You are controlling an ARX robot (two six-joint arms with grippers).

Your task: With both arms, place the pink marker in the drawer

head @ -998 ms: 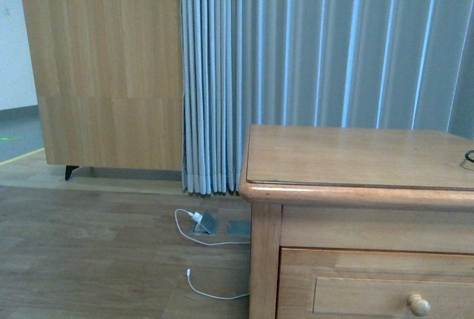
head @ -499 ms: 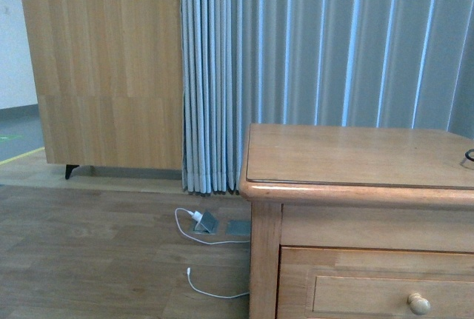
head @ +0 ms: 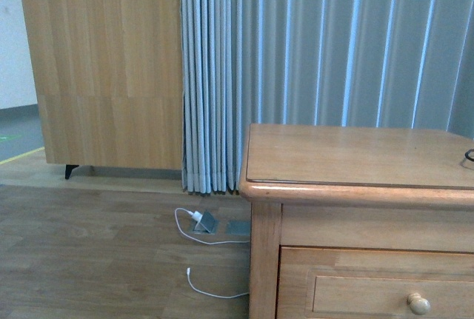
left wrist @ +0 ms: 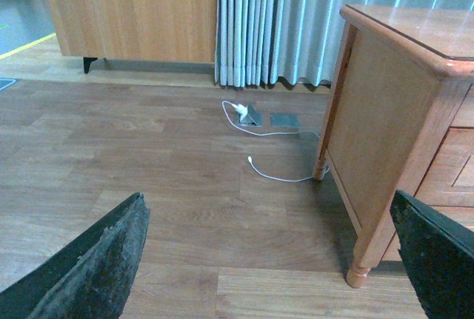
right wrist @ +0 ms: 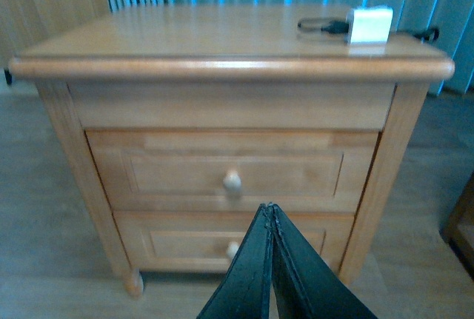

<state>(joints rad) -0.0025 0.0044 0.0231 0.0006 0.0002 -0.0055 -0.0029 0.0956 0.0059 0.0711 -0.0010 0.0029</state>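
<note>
The pink marker is out of view in every frame. The drawer (right wrist: 233,171) is the upper one of a honey-coloured nightstand and it is closed, its round cream knob (right wrist: 232,180) facing me. My right gripper (right wrist: 269,208) is shut with nothing between its fingers; it hangs in front of the nightstand, level with the lower drawer and short of it. In the left wrist view my left gripper (left wrist: 266,260) is open and empty above the wooden floor, beside the nightstand's left side panel (left wrist: 378,119). The front view shows the drawer (head: 370,289) and no arm.
A white charger block (right wrist: 369,24) with a black cable lies on the nightstand top (head: 355,156). A white cable (left wrist: 278,177) and a floor socket (left wrist: 252,115) lie on the floor by the nightstand's leg. Grey curtains (head: 326,52) and a wooden cabinet (head: 104,82) stand behind.
</note>
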